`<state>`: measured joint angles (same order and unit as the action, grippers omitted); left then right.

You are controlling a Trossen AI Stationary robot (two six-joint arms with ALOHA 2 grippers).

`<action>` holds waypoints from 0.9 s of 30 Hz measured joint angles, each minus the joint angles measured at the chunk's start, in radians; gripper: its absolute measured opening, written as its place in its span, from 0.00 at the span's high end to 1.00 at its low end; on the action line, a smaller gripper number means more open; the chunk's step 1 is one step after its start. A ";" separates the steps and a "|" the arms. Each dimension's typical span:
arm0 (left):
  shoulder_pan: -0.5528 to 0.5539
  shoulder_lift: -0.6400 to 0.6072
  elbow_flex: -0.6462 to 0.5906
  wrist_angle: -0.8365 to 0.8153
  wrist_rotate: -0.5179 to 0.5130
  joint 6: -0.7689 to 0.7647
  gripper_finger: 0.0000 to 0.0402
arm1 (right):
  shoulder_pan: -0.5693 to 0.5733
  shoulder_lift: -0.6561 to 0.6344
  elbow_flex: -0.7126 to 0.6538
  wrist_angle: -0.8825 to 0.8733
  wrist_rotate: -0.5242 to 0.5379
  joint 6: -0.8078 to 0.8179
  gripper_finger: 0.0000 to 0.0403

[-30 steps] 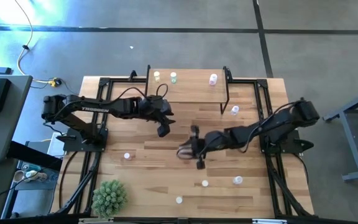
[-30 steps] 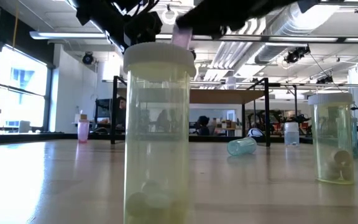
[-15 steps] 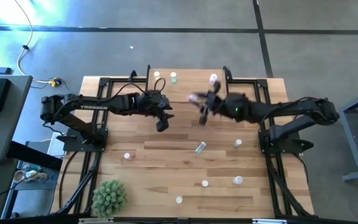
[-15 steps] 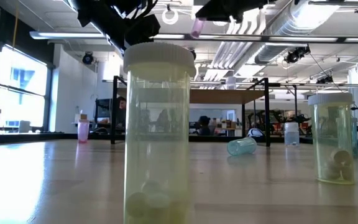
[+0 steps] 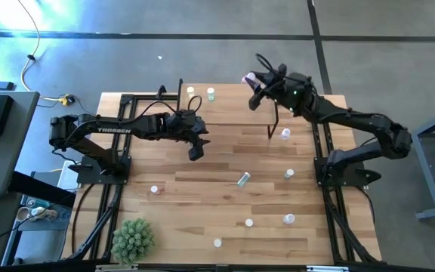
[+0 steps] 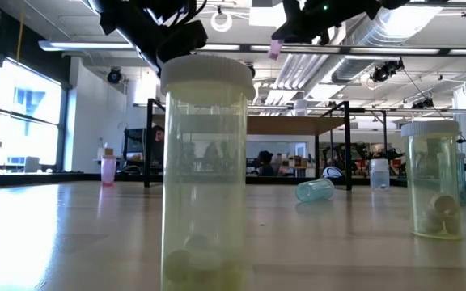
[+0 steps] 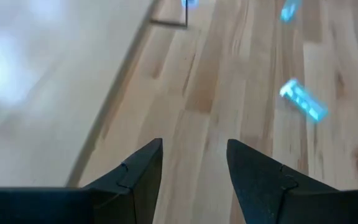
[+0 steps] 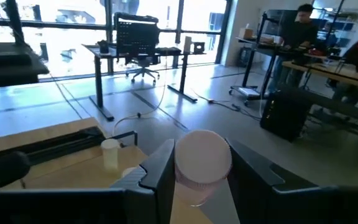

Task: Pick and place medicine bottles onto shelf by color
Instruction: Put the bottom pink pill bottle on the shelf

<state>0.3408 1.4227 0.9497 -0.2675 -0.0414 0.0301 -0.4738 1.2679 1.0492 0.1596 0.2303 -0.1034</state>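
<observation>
Right hand (image 5: 257, 89): clamped on a pink bottle (image 8: 202, 163), carried above the shelf (image 5: 229, 110), likely bound for the pink one (image 5: 259, 96) there.
Left hand (image 5: 195, 149): parted, empty, waiting over the desk (image 5: 202, 204).
Fallen bottle (image 5: 243, 179): mid-desk, unsorted.

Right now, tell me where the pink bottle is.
In the high view the pink bottle is held in the right tool, above the shelf's far right end.

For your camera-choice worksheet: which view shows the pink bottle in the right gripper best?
The right wrist view: the pink bottle fills the frame between the right gripper fingers. The high and low views show it tiny; the left wrist view misses it.
</observation>
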 joint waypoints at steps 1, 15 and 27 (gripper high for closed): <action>0.000 0.000 0.000 -0.017 0.000 -0.003 0.58 | -0.009 0.008 0.009 0.001 0.000 0.001 0.72; -0.003 0.000 -0.001 -0.122 0.003 -0.088 0.58 | -0.074 0.307 0.280 -0.297 -0.133 0.029 0.72; -0.003 0.000 -0.001 -0.133 0.004 -0.079 0.58 | -0.076 0.387 0.279 -0.384 -0.171 0.103 0.72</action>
<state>0.3378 1.4231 0.9485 -0.4007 -0.0377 -0.0490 -0.5495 1.6554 1.3281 -0.2243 0.0591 -0.0005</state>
